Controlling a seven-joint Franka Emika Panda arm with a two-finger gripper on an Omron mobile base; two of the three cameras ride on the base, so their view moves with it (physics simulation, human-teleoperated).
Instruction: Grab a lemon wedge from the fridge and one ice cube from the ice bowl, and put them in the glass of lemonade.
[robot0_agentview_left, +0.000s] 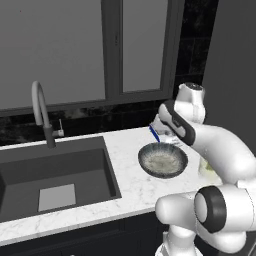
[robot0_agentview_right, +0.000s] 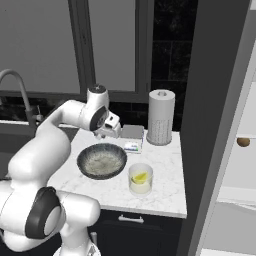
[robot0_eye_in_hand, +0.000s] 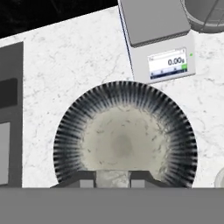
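Note:
The ice bowl (robot0_agentview_left: 163, 160) (robot0_agentview_right: 101, 161) (robot0_eye_in_hand: 124, 135) sits on the marble counter; it is dark and ribbed outside, speckled whitish inside. My gripper (robot0_eye_in_hand: 113, 180) (robot0_agentview_right: 111, 131) hangs well above the bowl's middle, shut on a small pale ice cube (robot0_eye_in_hand: 113, 176) between the tips. To the bowl's right stands the glass of lemonade (robot0_agentview_right: 140, 179), and the yellow lemon wedge (robot0_agentview_right: 140, 177) floats in it. Along the right rises the grey fridge (robot0_agentview_right: 215, 125), its door open onto white shelves.
A small digital scale (robot0_eye_in_hand: 157, 39) (robot0_agentview_right: 132, 137) lies behind the bowl, with a paper towel roll (robot0_agentview_right: 161, 117) beside it. The dark sink (robot0_agentview_left: 55, 175) and its faucet (robot0_agentview_left: 42, 112) are to the left. A small round brown item (robot0_agentview_right: 243, 142) rests on a fridge shelf.

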